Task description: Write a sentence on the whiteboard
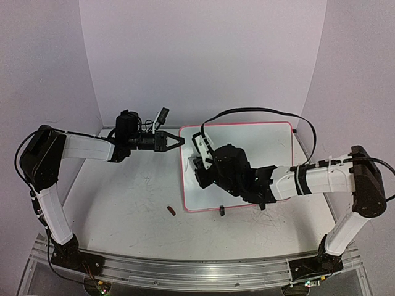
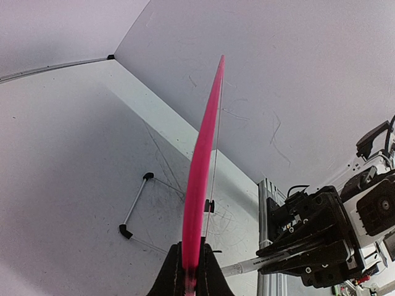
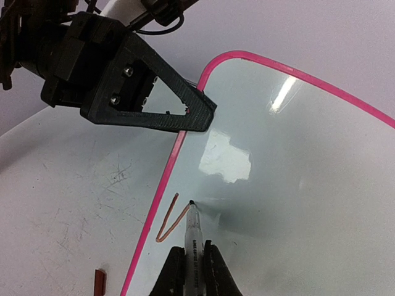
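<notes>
Whiteboard: it lies flat on the table in front of your right arm, pink frame all round, and takes up the centre-right of the top view.
Left gripper: it is clamped on the board's left rim near the far-left corner. Your left wrist view looks straight along the pink edge, which is pinched between the two black fingers.
Right gripper: it is closed tight around a marker. The fingers hug the barrel on both sides, low over the left part of the board.
Marker tip: it is down on the white surface, touching the upper end of the stroke, just inside the left frame.
Stroke: one thin red-brown mark shaped like a V or a tick, and the only writing on the board.
Arms: both reach in toward the board's left side, and the two grippers are close together. The left finger shows large at the top of your right wrist view, beyond the tip.
Black clip foot: it sits at the board's near edge, just in front of your right forearm.
Red-brown piece: short and dark, it lies on the table just off the board's near-left corner, not touching the frame.
Glare: there are bright reflections on the board beyond the pen tip.
</notes>
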`<act>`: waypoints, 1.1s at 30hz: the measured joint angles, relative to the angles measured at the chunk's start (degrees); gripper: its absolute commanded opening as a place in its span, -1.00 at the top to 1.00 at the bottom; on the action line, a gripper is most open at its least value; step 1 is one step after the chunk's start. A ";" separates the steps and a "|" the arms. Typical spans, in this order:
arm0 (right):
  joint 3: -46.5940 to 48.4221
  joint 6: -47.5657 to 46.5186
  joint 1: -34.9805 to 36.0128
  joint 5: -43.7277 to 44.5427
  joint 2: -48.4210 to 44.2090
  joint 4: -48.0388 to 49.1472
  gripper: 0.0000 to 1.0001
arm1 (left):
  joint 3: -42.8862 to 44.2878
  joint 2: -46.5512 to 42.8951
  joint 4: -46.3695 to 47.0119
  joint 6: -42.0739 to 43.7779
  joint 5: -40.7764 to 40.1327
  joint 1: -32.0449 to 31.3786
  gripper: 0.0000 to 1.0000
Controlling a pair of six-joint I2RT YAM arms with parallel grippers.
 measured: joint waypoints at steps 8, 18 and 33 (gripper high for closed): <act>-0.01 -0.37 -0.10 -0.13 -0.02 0.09 1.00 | 0.00 0.00 0.00 -0.01 0.00 0.00 1.00; -0.67 1.19 -0.35 -0.78 -0.54 0.23 1.00 | 0.00 -0.02 0.00 0.01 0.04 0.00 1.00; -2.44 2.91 -0.31 -1.31 -1.14 0.55 1.00 | 0.00 0.00 -0.04 -0.01 0.02 0.00 1.00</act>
